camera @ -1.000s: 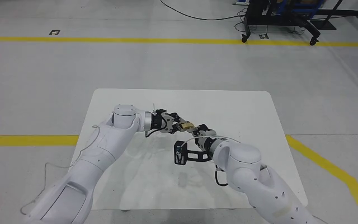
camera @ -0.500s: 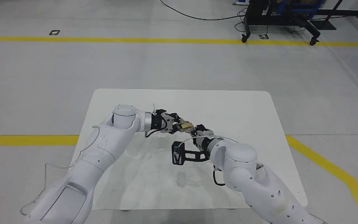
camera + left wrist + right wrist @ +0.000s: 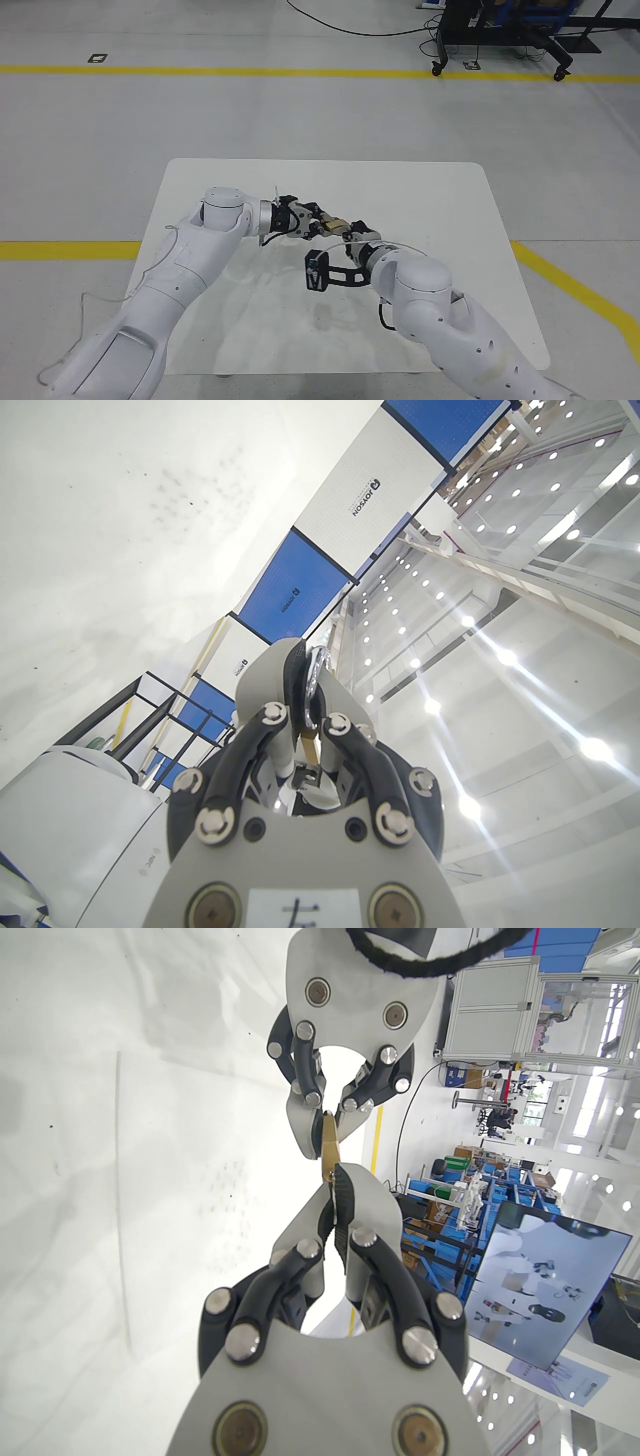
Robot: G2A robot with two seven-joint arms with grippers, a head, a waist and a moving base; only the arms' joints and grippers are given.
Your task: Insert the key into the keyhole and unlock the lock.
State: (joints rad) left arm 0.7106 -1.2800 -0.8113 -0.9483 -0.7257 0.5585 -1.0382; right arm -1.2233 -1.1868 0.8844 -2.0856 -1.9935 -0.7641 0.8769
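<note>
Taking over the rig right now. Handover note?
Left gripper: shut on the lock, held above the table.
Right gripper: shut on the key, tip to tip with the left gripper, with the key at the lock's end.
Done: both are picked up and brought together.
Unclear: the pads hide whether the key is in the keyhole.
Left: seat the key if needed, then turn to unlock.

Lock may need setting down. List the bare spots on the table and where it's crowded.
Bare: table strip along its far edge; the far corner beside the right arm; the near patch between it and the left arm. Crowded: mid-table, where left gripper and right gripper meet at the lock.
</note>
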